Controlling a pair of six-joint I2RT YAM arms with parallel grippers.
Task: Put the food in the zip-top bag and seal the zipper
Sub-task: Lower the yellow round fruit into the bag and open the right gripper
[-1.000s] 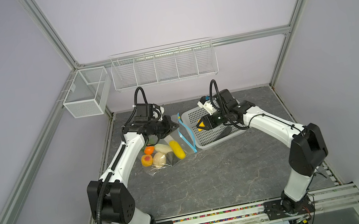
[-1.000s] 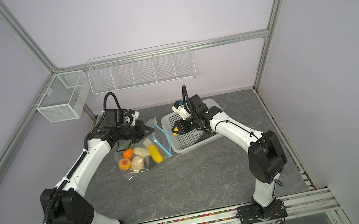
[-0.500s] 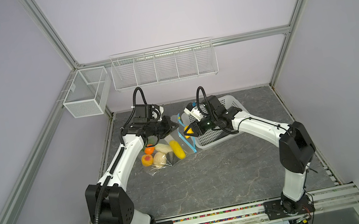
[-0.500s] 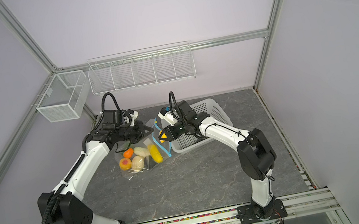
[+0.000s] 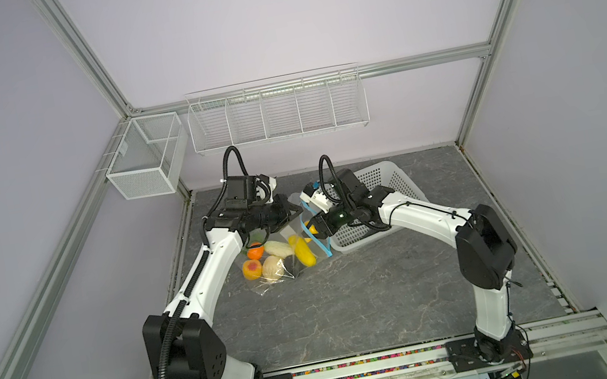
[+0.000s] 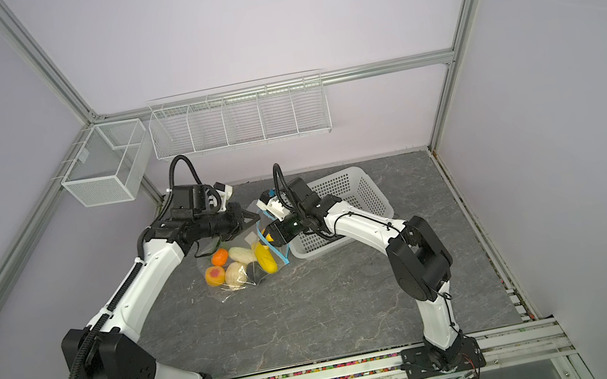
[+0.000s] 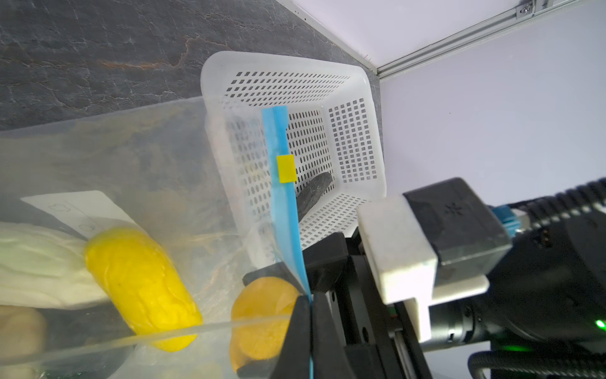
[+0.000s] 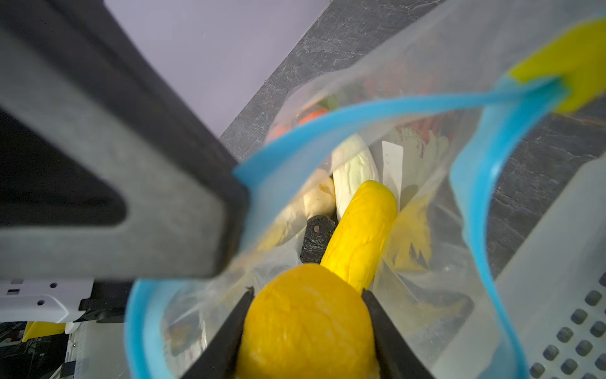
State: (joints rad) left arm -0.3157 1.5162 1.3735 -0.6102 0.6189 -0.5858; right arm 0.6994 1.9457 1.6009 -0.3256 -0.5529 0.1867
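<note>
The clear zip-top bag [image 5: 287,252] lies left of the basket, mouth held up and open. My left gripper [image 7: 310,302] is shut on its light-blue zipper [image 7: 283,203], below the strip's yellow tip [image 7: 286,168]. In both top views the left gripper [image 5: 297,212] [image 6: 255,219] stands above the bag. My right gripper [image 8: 306,292] is shut on a yellow-orange round fruit [image 8: 305,325], at the open mouth [image 5: 311,229]. Inside lie a yellow corn-like piece [image 8: 360,229], cream pieces [image 8: 354,167], a dark piece [image 8: 316,236] and orange ones [image 5: 256,252].
A white perforated basket [image 5: 388,179] stands right of the bag, touching its mouth edge; a dark green piece [image 7: 313,193] lies inside it. Wire racks [image 5: 276,115] hang on the back wall. Bare grey tabletop [image 5: 354,295] stretches toward the front.
My right gripper has swung left from over the basket to the bag's mouth with the yellow-orange fruit in it. The left gripper has stayed on the zipper.
</note>
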